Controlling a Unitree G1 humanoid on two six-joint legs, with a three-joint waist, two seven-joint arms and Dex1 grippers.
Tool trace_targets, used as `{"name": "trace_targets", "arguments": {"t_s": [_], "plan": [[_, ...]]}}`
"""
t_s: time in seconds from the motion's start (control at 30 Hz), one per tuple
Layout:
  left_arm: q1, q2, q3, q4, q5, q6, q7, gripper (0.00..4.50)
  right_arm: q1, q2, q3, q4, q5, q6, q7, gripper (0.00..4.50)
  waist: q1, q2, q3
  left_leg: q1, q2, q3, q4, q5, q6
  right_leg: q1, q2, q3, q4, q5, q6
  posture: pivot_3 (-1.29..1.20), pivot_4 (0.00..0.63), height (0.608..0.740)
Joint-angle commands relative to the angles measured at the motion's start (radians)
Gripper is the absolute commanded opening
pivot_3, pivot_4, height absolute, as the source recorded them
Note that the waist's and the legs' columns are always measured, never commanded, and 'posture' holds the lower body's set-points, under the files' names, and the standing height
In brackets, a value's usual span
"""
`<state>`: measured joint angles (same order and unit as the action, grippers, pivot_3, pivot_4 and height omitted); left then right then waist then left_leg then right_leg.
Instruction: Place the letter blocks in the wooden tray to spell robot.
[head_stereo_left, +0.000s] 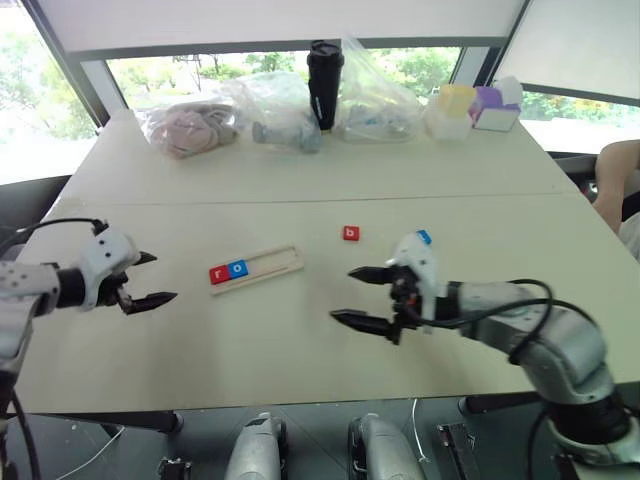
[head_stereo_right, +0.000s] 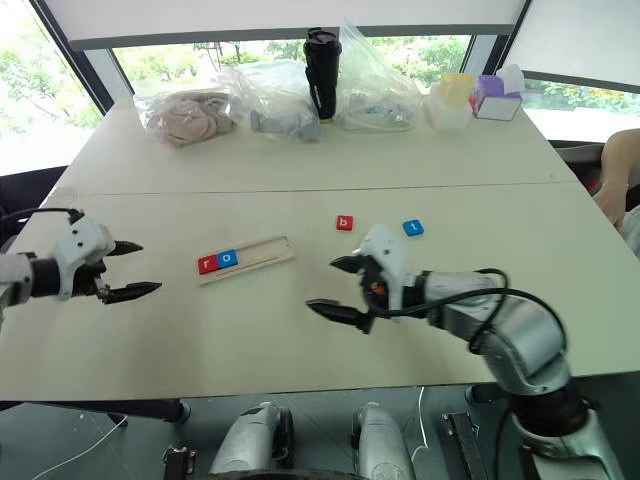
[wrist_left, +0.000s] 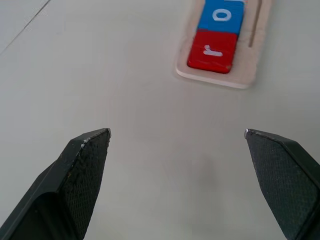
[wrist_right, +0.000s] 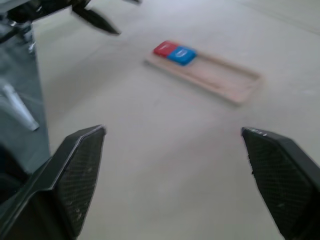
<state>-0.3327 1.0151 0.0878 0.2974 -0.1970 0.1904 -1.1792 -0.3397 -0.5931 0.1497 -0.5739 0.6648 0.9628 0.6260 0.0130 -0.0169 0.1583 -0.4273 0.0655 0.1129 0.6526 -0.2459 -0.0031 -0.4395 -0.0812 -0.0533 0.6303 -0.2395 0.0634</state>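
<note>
Tray (head_stereo_right: 246, 256) lies on the pale table (head_stereo_right: 300, 180), and you should place everything else against it. Two blocks sit in its groove at the end nearer your left arm: a red "r" block (head_stereo_right: 208, 264) at the very end, a blue "o" block (head_stereo_right: 228, 258) touching it. The remainder of the groove is bare wood.

A red "b" block (head_stereo_right: 344, 223) lies flat on the table beyond the tray's other end, apart from it. A blue "t" block (head_stereo_right: 413, 228) lies further out the same way, close behind your right arm's wrist.

Your left gripper (head_stereo_right: 128, 270) stands off the tray's filled end, jaws spread wide, holding nothing and touching nothing. Your right gripper (head_stereo_right: 335, 288) stands off the tray's bare end, just short of the "b" block, jaws likewise wide, gripping nothing; its fingers (wrist_right: 75, 172) frame the tray from that side.

Far beyond the tray: a black tumbler (head_stereo_right: 322, 60), plastic bags (head_stereo_right: 270, 100), yellow and purple boxes (head_stereo_right: 478, 100).
</note>
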Motion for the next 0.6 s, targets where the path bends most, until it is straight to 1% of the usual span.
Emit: {"name": "trace_targets", "arguments": {"t_s": [0.03,0.13,0.27,0.4,0.6], "plan": [[-0.15,-0.019,-0.083,0.18,0.057,-0.07,-0.093,4.5,-0.034,0.058,0.05,-0.011,-0.042,-0.003,-0.065,4.47,-0.001,0.0,0.0,-0.001,0.0,0.001,0.0,0.0,0.0,0.0,0.0,0.0,0.0,0.0,0.0,0.0,0.15,0.74],[-0.255,-0.073,-0.129,0.296,0.055,-0.067,-0.165,4.5,-0.027,0.085,0.063,-0.017,-0.058,-0.008,-0.089,4.47,-0.002,0.0,0.0,-0.001,-0.001,0.002,0.002,0.0,0.0,0.001,0.0,0.0,0.0,0.002,0.003,0.0,0.15,0.74],[-0.344,-0.15,-0.162,0.41,0.072,-0.095,-0.202,4.5,-0.003,0.091,0.055,-0.029,-0.073,-0.013,-0.113,4.47,-0.002,0.0,0.0,-0.001,-0.001,0.0,0.007,0.0,0.0,0.004,0.0,-0.002,0.001,0.002,0.004,0.0,0.15,0.74],[-0.358,-0.205,-0.2,0.439,0.1,-0.143,-0.227,4.5,0.028,0.079,0.032,-0.038,-0.087,-0.017,-0.13,4.47,-0.005,-0.001,0.0,-0.001,0.0,-0.002,0.01,0.0,0.0,0.006,0.0,-0.003,0.001,0.002,0.003,0.0,0.15,0.74],[-0.368,-0.277,-0.241,0.529,0.178,-0.24,-0.158,4.5,0.055,0.079,-0.001,-0.055,-0.094,-0.015,-0.153,4.47,0.0,0.0,-0.001,0.001,0.0,-0.004,0.011,0.0,0.0,0.008,0.0,-0.003,0.002,0.002,0.003,0.0,0.15,0.74]]}}
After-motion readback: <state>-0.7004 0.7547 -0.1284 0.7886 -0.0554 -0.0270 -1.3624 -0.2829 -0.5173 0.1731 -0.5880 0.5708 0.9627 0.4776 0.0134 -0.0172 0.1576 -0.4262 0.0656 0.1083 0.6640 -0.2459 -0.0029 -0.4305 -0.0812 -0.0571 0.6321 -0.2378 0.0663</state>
